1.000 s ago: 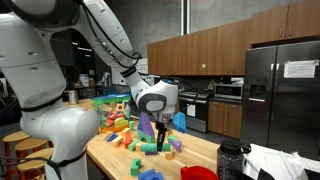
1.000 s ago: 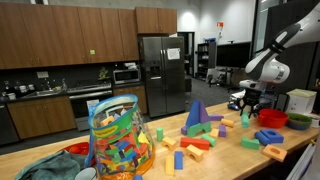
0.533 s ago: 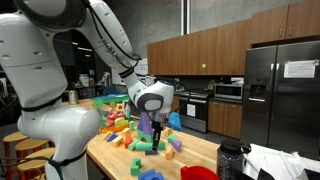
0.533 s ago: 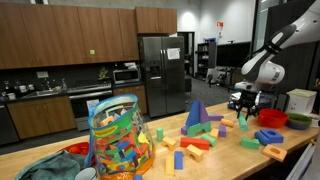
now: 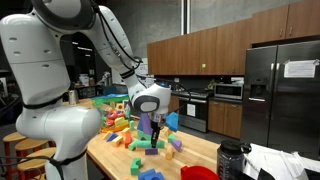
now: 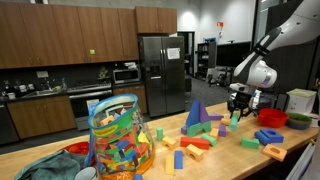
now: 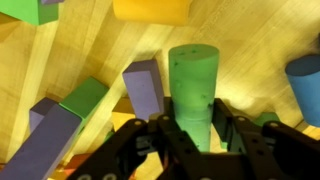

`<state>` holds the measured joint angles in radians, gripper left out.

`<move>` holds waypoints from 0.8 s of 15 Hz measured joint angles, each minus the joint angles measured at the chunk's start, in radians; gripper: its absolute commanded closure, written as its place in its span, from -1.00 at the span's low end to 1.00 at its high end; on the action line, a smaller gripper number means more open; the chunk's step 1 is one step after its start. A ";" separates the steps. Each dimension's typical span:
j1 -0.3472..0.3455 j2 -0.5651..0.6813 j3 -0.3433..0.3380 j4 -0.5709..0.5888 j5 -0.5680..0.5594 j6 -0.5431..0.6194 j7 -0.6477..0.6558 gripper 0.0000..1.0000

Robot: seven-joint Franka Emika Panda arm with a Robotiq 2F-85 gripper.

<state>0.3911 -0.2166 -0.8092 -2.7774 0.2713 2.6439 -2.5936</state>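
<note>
A green cylinder block (image 7: pixel 194 88) sticks out between the black fingers (image 7: pixel 160 135) of my gripper (image 7: pixel 193 135), which is shut on it in the wrist view. The block hangs above the wooden table (image 7: pixel 245 40). A purple block (image 7: pixel 145 88) stands just to its left below, and a blue piece (image 7: pixel 305 75) lies at the right edge. In both exterior views my gripper (image 5: pixel 155 133) (image 6: pixel 238 112) hovers over scattered colored blocks, with the green cylinder (image 6: pixel 237 119) held about level across its fingers.
Many colored blocks (image 6: pixel 195 140) litter the table. A clear bag full of blocks (image 6: pixel 118 140) stands near the front. Red and green bowls (image 6: pixel 273 120) sit by the arm. A dark bottle (image 5: pixel 230 160) and a red bowl (image 5: pixel 198 173) are near the table end.
The arm has carried the green cylinder a little sideways over the blocks; the grip on it has stayed the same.
</note>
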 measured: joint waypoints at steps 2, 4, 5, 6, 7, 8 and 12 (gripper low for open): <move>0.019 0.032 0.018 0.000 0.105 0.045 -0.001 0.68; 0.036 0.066 0.035 0.000 0.203 0.084 -0.006 0.68; 0.046 0.081 0.040 0.000 0.234 0.098 -0.006 0.68; 0.053 0.095 0.043 0.000 0.254 0.107 -0.005 0.68; 0.060 0.106 0.044 0.000 0.269 0.114 -0.005 0.68; 0.064 0.115 0.044 0.000 0.281 0.119 -0.005 0.18; 0.065 0.125 0.043 0.002 0.297 0.126 -0.005 0.18</move>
<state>0.4564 -0.0916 -0.7664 -2.7758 0.5679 2.7696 -2.5983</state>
